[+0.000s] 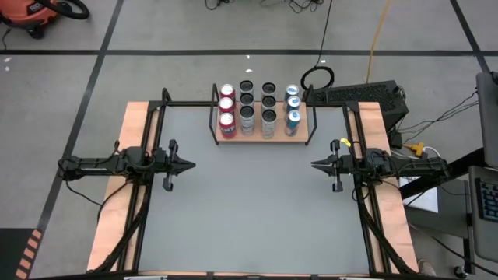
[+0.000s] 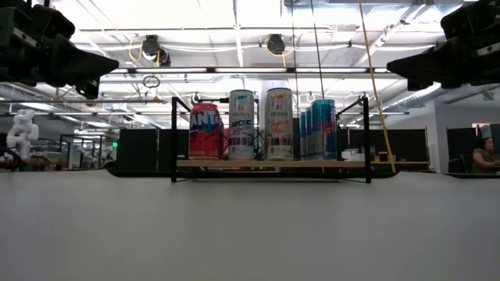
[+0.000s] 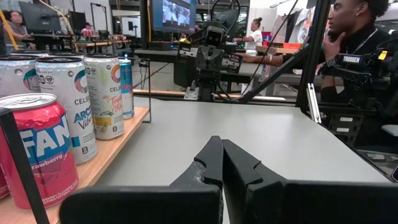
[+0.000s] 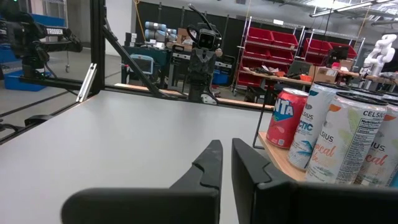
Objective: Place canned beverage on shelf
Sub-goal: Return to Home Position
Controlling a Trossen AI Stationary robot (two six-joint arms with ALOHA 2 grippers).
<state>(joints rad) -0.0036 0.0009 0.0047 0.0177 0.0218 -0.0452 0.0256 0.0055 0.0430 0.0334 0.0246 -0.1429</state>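
FANTA on red can (image 3: 37, 149), CELSIUS ARCTIC on white can (image 3: 65, 106), CELSIUS on neighbouring can (image 3: 106, 96), TROSSEN on dark arm (image 3: 356, 60)

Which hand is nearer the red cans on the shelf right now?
Left. The left hand sits off the shelf end holding the red cans; the right hand sits off the opposite end, nearer the blue cans.

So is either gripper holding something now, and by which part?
Nothing is held. The left gripper and the right gripper are both shut and empty, apart from the shelf with its cans.
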